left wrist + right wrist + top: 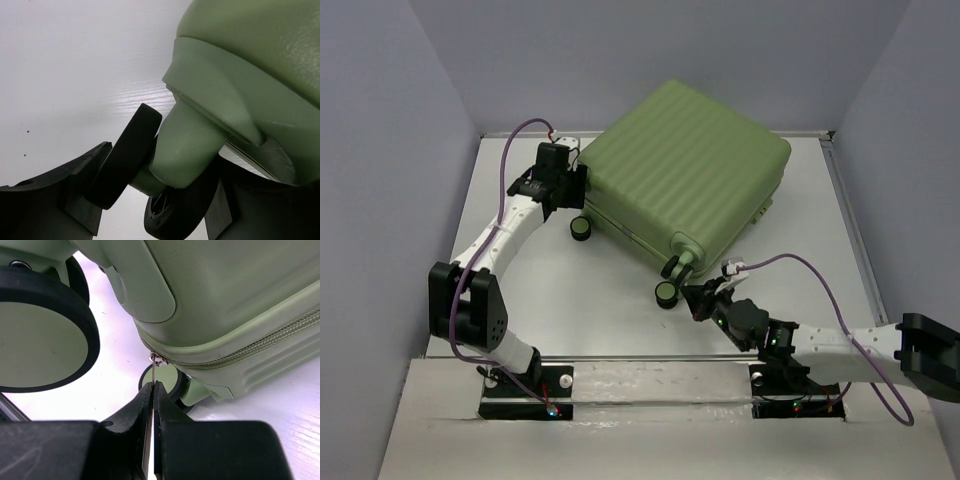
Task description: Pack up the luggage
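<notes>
The light-green ribbed luggage [685, 175] lies flat and closed on the white table; its lining is hidden. My left gripper [578, 190] is at its far-left corner. In the left wrist view the gripper [160, 210] straddles a twin black wheel [125, 155] and its green caster stem, with a finger against each side. My right gripper [698, 298] is at the near corner by a wheel [667, 292]. In the right wrist view it [154, 385] is shut on the thin metal zipper pull [154, 371] hanging from the zipper line of the shell [225, 300].
Grey walls enclose the table on three sides. Another black wheel with a green hub [581, 228] sticks out at the luggage's left edge. A large wheel [40, 335] sits close to the left of my right fingers. Bare white tabletop [570, 300] lies in front of the luggage.
</notes>
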You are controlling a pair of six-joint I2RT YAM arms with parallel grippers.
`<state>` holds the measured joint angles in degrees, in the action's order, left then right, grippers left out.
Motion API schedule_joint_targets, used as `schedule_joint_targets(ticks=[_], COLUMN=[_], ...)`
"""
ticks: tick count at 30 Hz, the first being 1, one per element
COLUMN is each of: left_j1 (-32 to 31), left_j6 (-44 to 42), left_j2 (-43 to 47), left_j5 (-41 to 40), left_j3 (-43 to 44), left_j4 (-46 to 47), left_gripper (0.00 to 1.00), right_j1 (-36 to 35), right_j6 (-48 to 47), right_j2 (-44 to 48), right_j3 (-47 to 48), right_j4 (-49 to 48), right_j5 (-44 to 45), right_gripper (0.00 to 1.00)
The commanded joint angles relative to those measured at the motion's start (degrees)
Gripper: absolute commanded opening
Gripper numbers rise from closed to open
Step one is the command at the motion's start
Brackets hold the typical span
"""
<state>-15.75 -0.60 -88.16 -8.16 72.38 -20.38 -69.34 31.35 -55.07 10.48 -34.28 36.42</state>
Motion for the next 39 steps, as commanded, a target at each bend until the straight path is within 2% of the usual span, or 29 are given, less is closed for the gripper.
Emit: schedule_joint_targets(ticks=[1,3,7,12,16,20,23,26,28,29,30,31,33,36,37,38,39], left_j1=[-0.7,-0.7,-0.7,-0.7,-1.3,-2.5,-4.9,-7.7,-12.0,-13.8,-15.3,-17.4,-17.6,-18.8,-18.8,-20.7,-22.0], left_j6=[2.1,2.1,3.5,8.9,10.7,12.5,15.3,17.6,19.8,20.1,20.1,20.0,20.1,21.4,21.4,22.1,22.4], left_j2=[1.0,1.7,4.5,13.8,21.0,30.0,35.9,39.3,41.7,42.4,42.6,42.8,43.7,44.2,44.2,44.2,44.0], left_j5=[3.2,3.7,7.9,17.8,21.3,24.5,25.6,25.3,23.6,22.5,20.9,19.1,19.9,27.5,27.5,30.0,30.6], left_j3=[1.7,2.0,0.1,-9.3,-15.9,-23.0,-26.9,-28.8,-30.7,-31.1,-31.4,-31.6,-31.5,-31.2,-31.1,-31.2,-31.1], left_j4=[4.6,4.8,6.0,10.8,12.4,12.8,14.0,15.5,16.7,17.1,17.1,17.0,17.0,17.3,17.6,18.6,19.2], left_gripper=[0.12,0.06,0.06,0.06,0.06,0.06,0.06,0.06,0.06,0.06,0.06,0.06,0.06,0.06,0.07,0.15,0.42], right_j1=[-0.2,-0.2,-0.2,4.9,9.1,9.8,9.8,9.8,8.0,4.2,2.7,1.8,1.0,1.6,2.1,2.1,2.8], right_j6=[0.6,0.6,-0.1,0.1,-1.5,-4.0,-2.3,0.0,-1.0,-2.5,-4.4,-6.8,-11.7,-11.1,-11.1,-9.6,-8.6], right_j2=[-0.4,-0.5,0.3,3.7,7.4,9.9,10.4,7.5,5.2,1.0,-1.7,-4.2,-8.0,-5.8,-4.9,-3.8,-1.7], right_j3=[3.8,3.9,3.9,7.1,10.4,15.1,16.5,15.0,10.8,9.9,10.1,11.1,13.1,12.6,12.5,12.5,12.2], right_j4=[-7.0,-7.0,-6.2,4.3,12.5,22.0,23.1,20.1,7.8,-3.2,-6.4,-8.4,-12.0,-10.6,-8.9,-4.3,-2.1], right_j5=[-1.0,-1.3,-1.7,-7.0,-11.7,-10.6,-8.9,-5.5,-2.7,0.1,2.8,4.7,6.8,5.2,5.1,2.5,1.4], right_gripper=[0.07,0.07,0.07,0.07,0.07,0.07,0.07,0.07,0.07,0.07,0.07,0.07,0.07,0.07,0.07,0.07,0.07])
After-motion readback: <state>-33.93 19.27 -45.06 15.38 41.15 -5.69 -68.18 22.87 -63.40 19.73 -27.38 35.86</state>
